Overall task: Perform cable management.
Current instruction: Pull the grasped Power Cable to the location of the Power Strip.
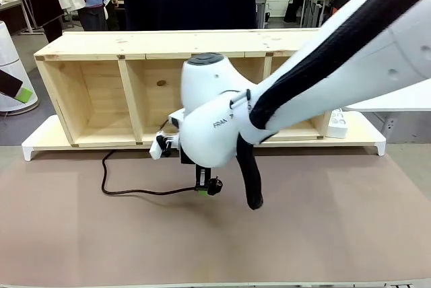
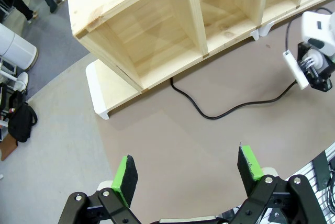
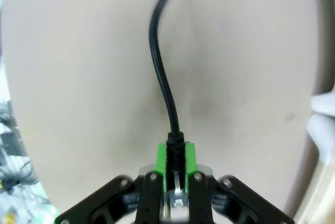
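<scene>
Right gripper [image 3: 176, 155]: clamped shut on the cable [image 1: 145, 193] at its plug [image 1: 215, 186] end; in the right wrist view I see the green pads pinching the cord's neck
Cable lie: from my pinch the cord runs off sideways, across the fingers; in the front view that is toward the robot's left, low over the table [image 1: 323, 234]; it then curls up and goes under the wooden shelf [image 1: 101, 99]
Long axis: roughly along the shelf's front edge; one bend at the left end
Left gripper [image 2: 187, 174]: jaws wide, nothing between them; it hangs above the table, looking down on the slack
Nearer arm: the right has the plug end; it is also nearer the loose middle run
Power strip [image 1: 337, 124]: white, by the shelf's right end, well apart from the plug; I cannot see where the cord joins it
Next move, my judgement: gathering the slack turns on that leftward run; I would carry the plug back along the cord's own line, or send the left gripper down on the middle span
</scene>
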You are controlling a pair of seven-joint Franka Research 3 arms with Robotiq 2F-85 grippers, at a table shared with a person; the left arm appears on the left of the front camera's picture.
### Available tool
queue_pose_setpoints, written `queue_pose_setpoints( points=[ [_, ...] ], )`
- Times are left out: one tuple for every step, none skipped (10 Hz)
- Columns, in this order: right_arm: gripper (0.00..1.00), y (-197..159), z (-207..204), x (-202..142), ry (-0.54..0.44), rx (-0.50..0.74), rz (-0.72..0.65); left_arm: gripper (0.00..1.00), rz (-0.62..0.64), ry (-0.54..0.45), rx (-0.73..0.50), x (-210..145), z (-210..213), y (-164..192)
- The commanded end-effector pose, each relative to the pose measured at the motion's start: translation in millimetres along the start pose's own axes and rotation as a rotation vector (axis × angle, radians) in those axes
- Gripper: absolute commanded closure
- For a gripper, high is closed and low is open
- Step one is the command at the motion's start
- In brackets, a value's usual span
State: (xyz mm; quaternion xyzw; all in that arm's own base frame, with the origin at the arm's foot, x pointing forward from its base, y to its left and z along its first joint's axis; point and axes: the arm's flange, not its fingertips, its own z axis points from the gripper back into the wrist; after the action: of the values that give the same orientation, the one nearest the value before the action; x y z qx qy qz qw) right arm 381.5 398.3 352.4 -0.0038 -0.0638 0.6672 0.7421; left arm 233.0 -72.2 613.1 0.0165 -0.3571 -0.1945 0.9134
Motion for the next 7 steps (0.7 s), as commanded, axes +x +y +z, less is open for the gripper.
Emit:
queue_pose_setpoints(
  points=[
    [0.84, 19, 3, -31, -0.097, -0.078, -0.308, 0.0, 0.005, -0.001, -0.004, 0, 0, 1],
    [0.84, 22, 2, -40, -0.129, -0.088, -0.353, 0.0, 0.005, -0.001, -0.004, 0, 0, 1],
    [0.84, 21, 0, -49, -0.188, -0.101, -0.422, 0.0, 0.005, -0.001, -0.004, 0, 0, 1],
    [0.84, 19, -3, -54, -0.24, -0.118, -0.487, 0.0, 0.005, -0.001, -0.004, 0, 0, 1],
    [0.84, 16, -5, -58, -0.266, -0.131, -0.536, 0.0, 0.005, -0.001, -0.004, 0, 0, 1],
    [0.84, 16, -6, -64, -0.279, -0.134, -0.555, 0.0, 0.005, -0.001, -0.004, 0, 0, 1],
    [0.84, 17, -7, -70, -0.282, -0.134, -0.555, 0.0, 0.005, -0.001, -0.004, 0, 0, 1]
  ],
)
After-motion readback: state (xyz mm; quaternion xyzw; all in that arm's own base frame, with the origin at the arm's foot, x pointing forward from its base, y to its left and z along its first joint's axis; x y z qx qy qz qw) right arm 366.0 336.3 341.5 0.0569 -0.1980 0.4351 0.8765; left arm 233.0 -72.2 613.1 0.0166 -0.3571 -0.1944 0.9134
